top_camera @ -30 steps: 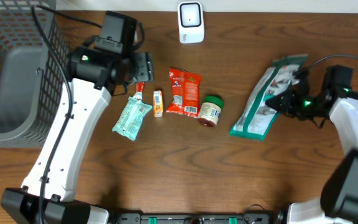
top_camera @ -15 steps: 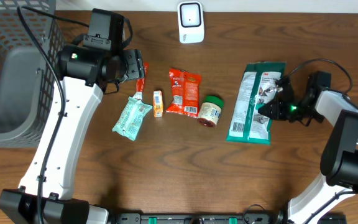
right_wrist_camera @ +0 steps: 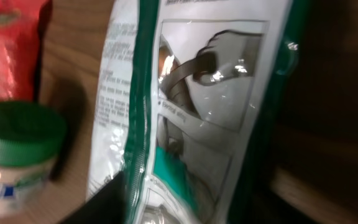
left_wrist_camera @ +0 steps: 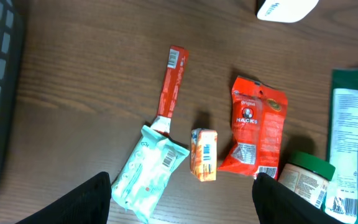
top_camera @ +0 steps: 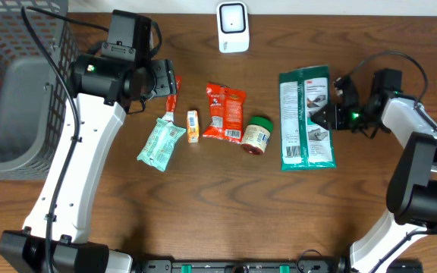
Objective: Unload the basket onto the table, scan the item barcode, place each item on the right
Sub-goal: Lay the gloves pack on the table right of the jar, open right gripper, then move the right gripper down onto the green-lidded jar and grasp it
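Green pouch flat on worktop, jar and red snack bag between it and the wire basket far left. Right hand at pouch edge, grip unclear; left hand released.

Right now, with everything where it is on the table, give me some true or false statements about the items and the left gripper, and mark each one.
1. The white scanner sits at the table's far edge, beyond the red snack bag. True.
2. The green-lidded jar is inside the basket. False: it is on the table, beside the red snack bag.
3. The left gripper is open, with nothing between its fingers. True.
4. The orange box lies on the green pouch. False: it lies between the mint packet and the red snack bag, apart from the green pouch.
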